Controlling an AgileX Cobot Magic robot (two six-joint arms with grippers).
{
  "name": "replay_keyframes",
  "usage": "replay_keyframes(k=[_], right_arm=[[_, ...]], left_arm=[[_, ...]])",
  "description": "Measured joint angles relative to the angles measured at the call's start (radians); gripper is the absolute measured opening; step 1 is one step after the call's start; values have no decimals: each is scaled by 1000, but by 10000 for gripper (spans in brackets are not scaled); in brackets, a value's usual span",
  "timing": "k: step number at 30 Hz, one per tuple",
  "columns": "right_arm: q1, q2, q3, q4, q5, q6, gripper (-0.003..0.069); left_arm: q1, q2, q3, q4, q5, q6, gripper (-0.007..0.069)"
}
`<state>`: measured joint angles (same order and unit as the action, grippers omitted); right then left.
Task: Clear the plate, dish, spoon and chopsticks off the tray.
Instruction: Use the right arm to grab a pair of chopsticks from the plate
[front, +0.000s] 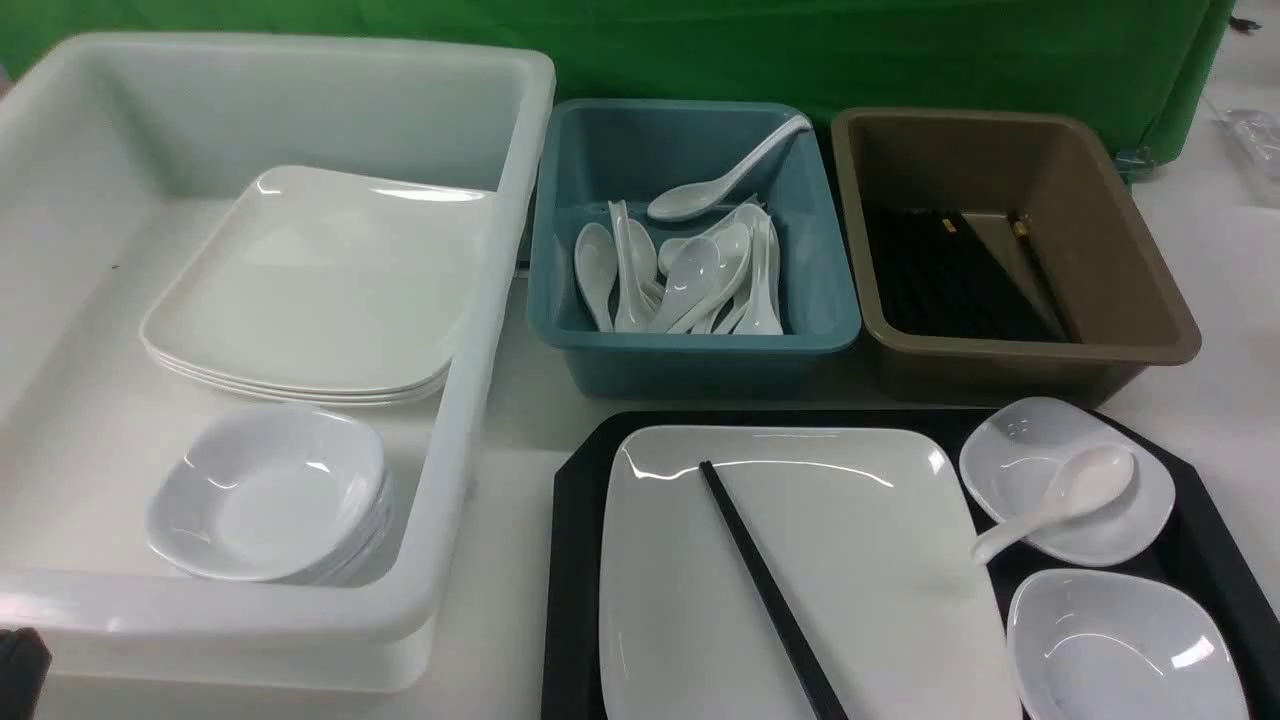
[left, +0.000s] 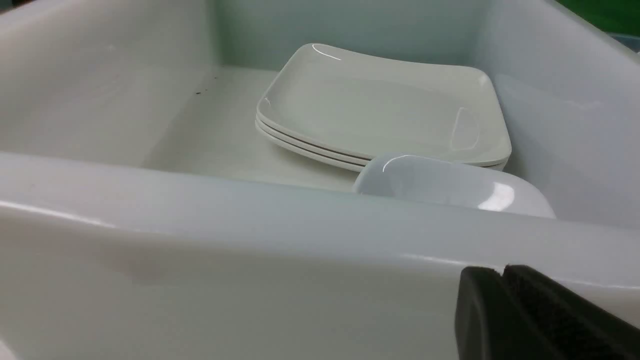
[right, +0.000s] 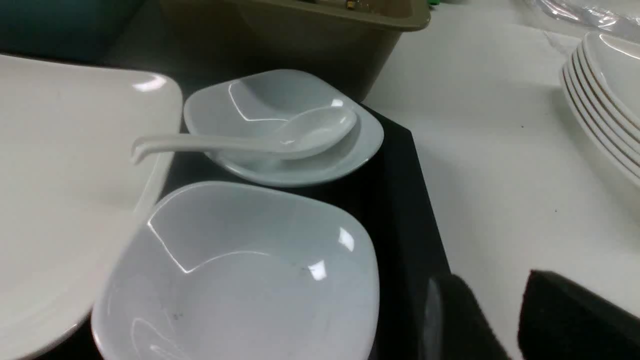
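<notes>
White table (front: 500, 560) carries the black tray (front: 575, 560), chopsticks (front: 770, 590) lying across its plate (front: 880, 560) and spoon (front: 1060, 500) resting in the far dish (front: 1010, 450), so the right claw (right: 492, 285), parted and empty, should pinch the spoon's overhanging handle squarely, I reckon, while the left claw (left: 502, 272) sits closed, empty.

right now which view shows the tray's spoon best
Right wrist view: the spoon is close and whole, bowl resting in a small dish. The front view shows it smaller; the left wrist view shows none of it.
</notes>
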<state>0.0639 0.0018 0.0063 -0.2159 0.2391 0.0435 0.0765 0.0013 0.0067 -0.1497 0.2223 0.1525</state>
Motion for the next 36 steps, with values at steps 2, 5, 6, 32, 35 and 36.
replay_keyframes(k=[2,5,6,32,35,36], right_arm=[[0,0,0,0,0,0,242],[0,0,0,0,0,0,242],[0,0,0,0,0,0,242],[0,0,1,44,-185,204,242],[0,0,1,66,-323,372,242],[0,0,1,73,-412,441,242]], left_arm=[[0,0,0,0,0,0,17],[0,0,0,0,0,0,17],[0,0,0,0,0,0,17],[0,-2,-116,-234,-771,-570,17],[0,21,-304,-149,-593,-614,17],[0,69,-433,-81,-460,-622,17]])
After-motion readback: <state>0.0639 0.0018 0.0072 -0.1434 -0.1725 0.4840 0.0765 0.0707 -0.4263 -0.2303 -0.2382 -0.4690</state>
